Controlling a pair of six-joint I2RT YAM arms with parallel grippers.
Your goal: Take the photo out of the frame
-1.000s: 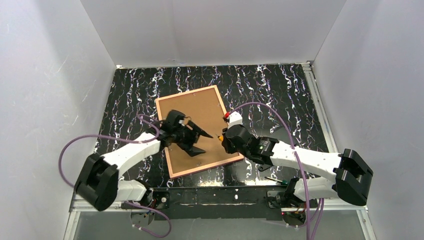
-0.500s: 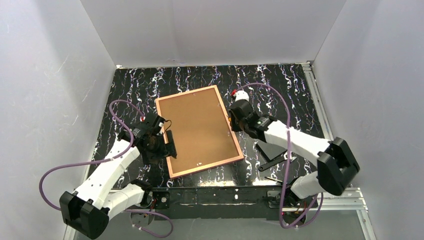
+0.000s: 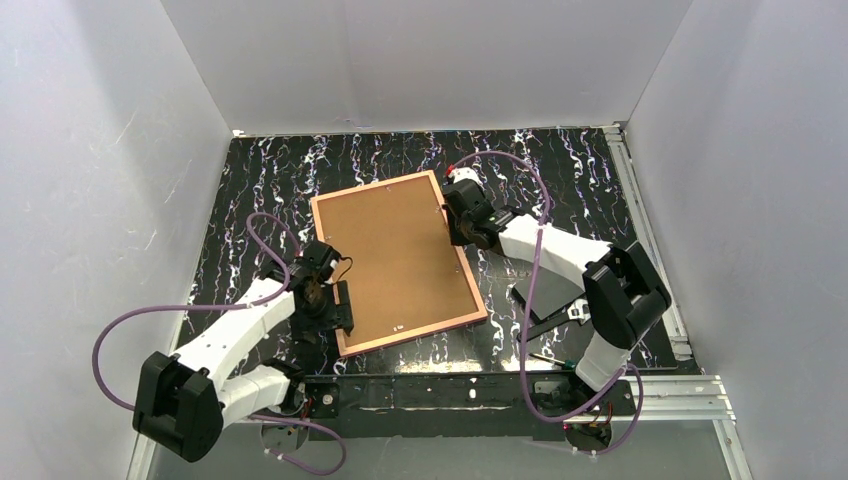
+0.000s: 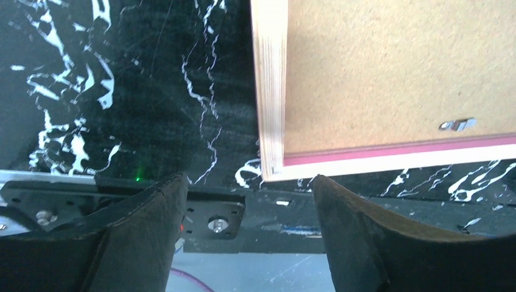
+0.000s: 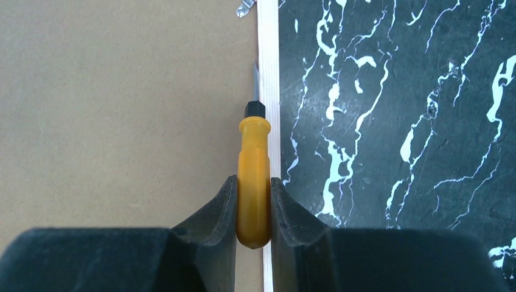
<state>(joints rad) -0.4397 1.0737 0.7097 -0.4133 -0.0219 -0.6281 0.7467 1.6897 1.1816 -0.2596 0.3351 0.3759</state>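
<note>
The frame point(image 3: 415, 336) lies face down on the black marbled table, its brown backing board point(image 3: 395, 255) turned up. The photo is hidden under that board. My left gripper point(image 3: 340, 305) hovers at the frame's near-left corner point(image 4: 271, 164), open point(image 4: 246, 179), with nothing between its fingers. My right gripper point(image 3: 456, 222) sits at the frame's right edge, shut point(image 5: 253, 182) on an orange-handled screwdriver point(image 5: 254, 146). The screwdriver's blade lies along the seam between the board and the frame's pale rail point(image 5: 268, 61).
Small metal retaining clips sit on the board near its edges point(image 4: 456, 125) point(image 5: 244, 7). A black flat object point(image 3: 545, 300) and a thin tool point(image 3: 545, 357) lie right of the frame. The arms' base rail point(image 3: 430, 390) runs along the near edge, and white walls close in three sides.
The left gripper pulled back off the backing board to the frame's near-left corner. The right gripper carried the screwdriver farther away along the frame's right edge.
</note>
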